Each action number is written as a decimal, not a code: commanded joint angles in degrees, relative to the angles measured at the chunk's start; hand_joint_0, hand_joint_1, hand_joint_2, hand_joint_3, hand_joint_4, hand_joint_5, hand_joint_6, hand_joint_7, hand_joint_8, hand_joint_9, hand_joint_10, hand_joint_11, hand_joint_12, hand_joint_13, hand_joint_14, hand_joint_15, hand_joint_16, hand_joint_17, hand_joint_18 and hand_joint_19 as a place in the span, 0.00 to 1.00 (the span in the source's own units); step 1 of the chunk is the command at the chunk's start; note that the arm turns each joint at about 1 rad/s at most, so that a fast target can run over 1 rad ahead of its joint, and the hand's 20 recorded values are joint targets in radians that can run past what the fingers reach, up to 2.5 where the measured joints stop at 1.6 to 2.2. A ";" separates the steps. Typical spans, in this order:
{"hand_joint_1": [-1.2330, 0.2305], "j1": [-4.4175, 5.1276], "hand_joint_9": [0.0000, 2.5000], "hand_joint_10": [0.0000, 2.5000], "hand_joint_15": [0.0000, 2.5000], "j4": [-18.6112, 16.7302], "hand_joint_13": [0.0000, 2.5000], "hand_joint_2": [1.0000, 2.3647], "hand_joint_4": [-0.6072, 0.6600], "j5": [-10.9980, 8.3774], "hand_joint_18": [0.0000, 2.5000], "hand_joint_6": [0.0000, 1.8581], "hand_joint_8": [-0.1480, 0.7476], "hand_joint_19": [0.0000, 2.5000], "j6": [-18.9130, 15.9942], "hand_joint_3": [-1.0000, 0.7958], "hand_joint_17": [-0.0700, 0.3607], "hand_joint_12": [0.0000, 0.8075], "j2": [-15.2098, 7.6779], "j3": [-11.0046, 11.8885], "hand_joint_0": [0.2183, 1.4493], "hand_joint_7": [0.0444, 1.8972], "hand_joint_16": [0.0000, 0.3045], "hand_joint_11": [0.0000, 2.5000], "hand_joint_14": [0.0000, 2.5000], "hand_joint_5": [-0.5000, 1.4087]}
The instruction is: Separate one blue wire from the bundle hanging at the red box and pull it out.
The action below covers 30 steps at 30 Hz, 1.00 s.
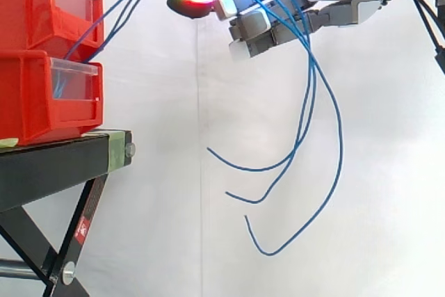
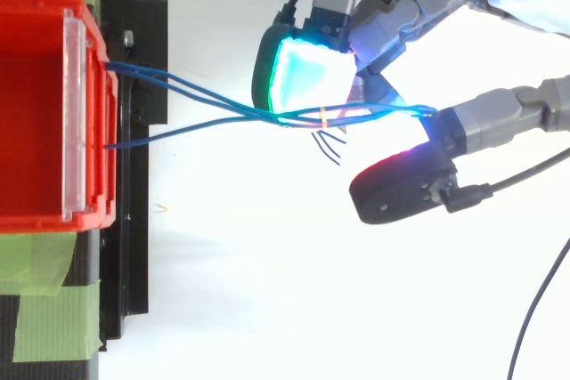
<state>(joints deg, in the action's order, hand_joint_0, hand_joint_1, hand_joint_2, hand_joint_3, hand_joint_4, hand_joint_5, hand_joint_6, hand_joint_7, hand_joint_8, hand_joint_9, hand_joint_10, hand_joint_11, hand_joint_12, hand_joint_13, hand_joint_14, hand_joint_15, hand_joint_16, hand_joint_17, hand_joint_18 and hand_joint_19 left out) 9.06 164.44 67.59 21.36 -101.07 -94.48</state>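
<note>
A bundle of thin blue wires (image 2: 258, 114) comes out over the clear front panel (image 1: 73, 88) of the lower red plastic bin (image 1: 31, 99). This bin sits under a second red bin (image 1: 28, 5) on the black metal stand (image 1: 49, 165). From the lower bin the wires climb to the grey hand (image 1: 334, 12), which hangs about level with the upper bin and well clear of both bins. The hand's fingers are curled round the wires. The wires pass between a cyan-green glowing pad (image 2: 303, 73) and a red-lit one, then drape over the fingers. They hang in long loops, with the loose ends dangling at the stand's height and lower. A small pale tie (image 2: 322, 116) binds the wires beside the cyan-green pad, so they lie in the hand as one bundle.
</note>
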 commanded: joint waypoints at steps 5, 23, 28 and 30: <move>0.28 -0.01 0.28 0.01 0.71 0.00 0.40 0.01 0.63 -0.09 0.22 0.40 0.54 0.36 0.00 0.33 0.44 0.47 0.00 0.00 0.25 0.58 0.17 0.42 0.00 0.14; 0.37 -0.01 0.36 0.01 0.71 0.00 0.46 0.01 0.64 -0.09 0.25 0.40 0.55 0.37 0.00 0.37 0.42 0.43 0.00 0.00 0.31 0.59 0.16 0.44 0.00 0.17; 0.34 -0.01 0.37 0.01 0.70 0.00 0.47 0.01 0.63 -0.09 0.26 0.41 0.55 0.36 0.00 0.40 0.42 0.43 0.00 0.00 0.33 0.59 0.16 0.44 0.00 0.17; 0.33 -0.01 0.37 0.01 0.71 0.00 0.47 0.01 0.63 -0.09 0.26 0.42 0.55 0.36 0.00 0.41 0.42 0.42 0.00 0.00 0.34 0.58 0.16 0.45 0.00 0.17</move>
<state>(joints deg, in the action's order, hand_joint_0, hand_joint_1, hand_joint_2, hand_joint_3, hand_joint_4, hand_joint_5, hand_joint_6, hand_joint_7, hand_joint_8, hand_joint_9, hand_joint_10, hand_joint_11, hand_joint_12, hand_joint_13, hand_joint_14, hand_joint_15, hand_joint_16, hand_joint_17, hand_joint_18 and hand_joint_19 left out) 9.05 164.44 67.50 21.36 -101.07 -94.48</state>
